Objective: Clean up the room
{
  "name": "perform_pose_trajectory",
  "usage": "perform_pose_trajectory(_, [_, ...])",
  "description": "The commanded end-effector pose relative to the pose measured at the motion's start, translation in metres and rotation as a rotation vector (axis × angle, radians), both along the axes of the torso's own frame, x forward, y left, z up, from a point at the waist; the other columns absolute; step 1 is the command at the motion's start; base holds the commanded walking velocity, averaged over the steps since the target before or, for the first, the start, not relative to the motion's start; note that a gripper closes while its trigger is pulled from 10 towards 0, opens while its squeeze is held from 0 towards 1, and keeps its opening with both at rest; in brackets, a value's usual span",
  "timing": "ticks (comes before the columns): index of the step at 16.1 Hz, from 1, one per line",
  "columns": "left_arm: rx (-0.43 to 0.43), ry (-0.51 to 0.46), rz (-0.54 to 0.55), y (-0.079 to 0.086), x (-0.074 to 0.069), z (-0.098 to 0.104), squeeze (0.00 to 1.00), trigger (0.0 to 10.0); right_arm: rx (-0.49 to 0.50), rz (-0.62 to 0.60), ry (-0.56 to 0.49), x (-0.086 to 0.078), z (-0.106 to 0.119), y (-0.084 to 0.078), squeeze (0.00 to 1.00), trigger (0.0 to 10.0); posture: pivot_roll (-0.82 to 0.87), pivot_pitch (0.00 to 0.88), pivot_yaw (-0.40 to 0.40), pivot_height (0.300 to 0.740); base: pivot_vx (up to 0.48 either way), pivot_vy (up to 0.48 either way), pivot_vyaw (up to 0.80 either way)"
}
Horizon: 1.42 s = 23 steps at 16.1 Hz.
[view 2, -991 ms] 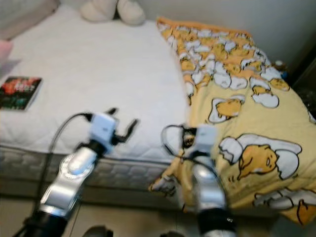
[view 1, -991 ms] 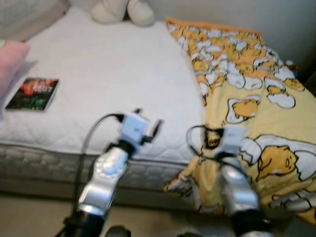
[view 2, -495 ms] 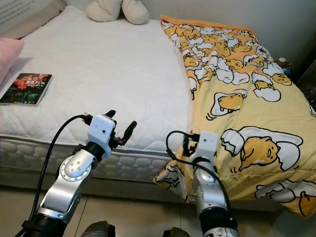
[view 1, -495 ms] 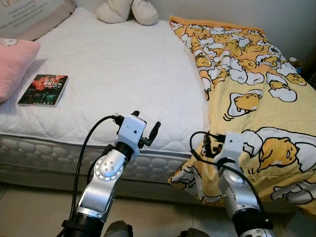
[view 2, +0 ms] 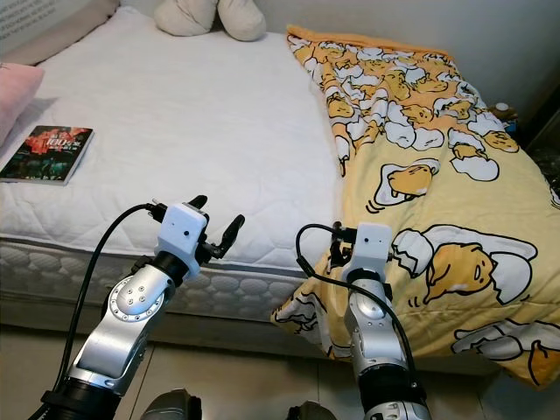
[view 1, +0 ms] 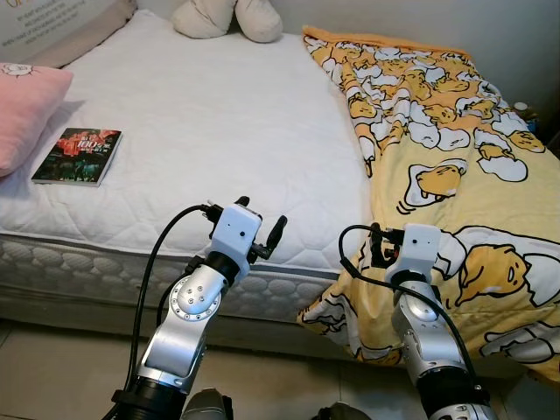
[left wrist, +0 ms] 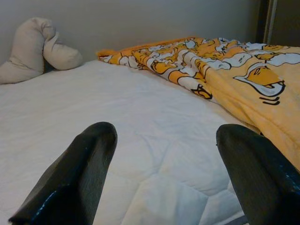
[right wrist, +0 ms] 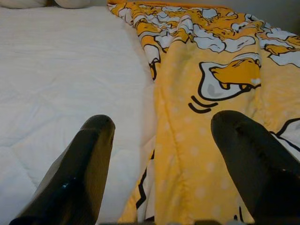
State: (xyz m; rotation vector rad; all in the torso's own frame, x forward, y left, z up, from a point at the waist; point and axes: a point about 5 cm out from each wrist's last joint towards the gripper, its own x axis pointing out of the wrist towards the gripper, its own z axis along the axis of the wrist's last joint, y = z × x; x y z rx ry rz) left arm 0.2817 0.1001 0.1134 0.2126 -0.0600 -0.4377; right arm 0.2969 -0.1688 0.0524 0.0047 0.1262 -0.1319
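A yellow blanket (view 1: pixel 446 166) printed with cartoon eggs covers the right side of the white mattress (view 1: pixel 201 131) and hangs over its front edge. A dark book (view 1: pixel 77 157) lies flat on the left of the mattress. My left gripper (view 1: pixel 262 214) is open over the front edge of the mattress, with nothing between its fingers (left wrist: pixel 79 173). My right gripper (right wrist: pixel 159 126) is also open and empty. It is held at the seam where the blanket's edge (right wrist: pixel 159 108) meets the bare mattress.
A pink pillow (view 1: pixel 26 109) lies at the left edge of the bed, with a grey pillow (view 1: pixel 61 26) behind it. A cream plush (view 1: pixel 227 17) rests at the head by the wall. Tiled floor (view 1: pixel 52 376) shows below the bed front.
The blurred view has steadied and shifted a little. My right gripper has moved toward the blanket's edge. The left gripper holds about the same place.
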Motion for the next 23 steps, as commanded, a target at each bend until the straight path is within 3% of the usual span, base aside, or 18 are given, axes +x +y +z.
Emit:
perform_pose_trajectory(1, [0.002, -0.010, -0.010, -0.005, 0.002, 0.004, 0.00, 10.0, -0.010, -0.003, -0.021, 0.000, 0.002, -0.001, 0.00, 10.0, 0.14, 0.025, -0.070, 0.699, 0.000, 0.000, 0.00])
perform_pose_trajectory(7, [0.036, 0.006, -0.005, 0.009, -0.014, 0.006, 0.00, 10.0, 0.033, 0.016, 0.042, 0.007, -0.007, 0.010, 0.00, 10.0, 0.20, 0.132, -0.023, 0.699, 0.000, 0.000, 0.00])
perform_pose_trajectory(10, [0.035, 0.039, -0.030, 0.021, -0.030, 0.011, 0.00, 10.0, 0.027, -0.013, 0.061, 0.018, -0.007, 0.006, 0.00, 10.0, 0.25, 0.187, 0.011, 0.699, 0.000, 0.000, 0.00])
perform_pose_trajectory(14, [0.070, 0.069, -0.047, 0.031, -0.048, 0.013, 0.00, 10.0, 0.058, -0.017, 0.118, 0.027, -0.011, 0.012, 0.00, 10.0, 0.28, 0.236, 0.030, 0.699, 0.000, 0.000, 0.00])
perform_pose_trajectory(23, [0.069, 0.107, -0.056, 0.031, -0.057, 0.015, 0.00, 10.0, 0.111, -0.090, 0.294, 0.015, -0.038, 0.008, 0.00, 10.0, 0.28, 0.270, 0.038, 0.699, 0.000, 0.000, 0.00])
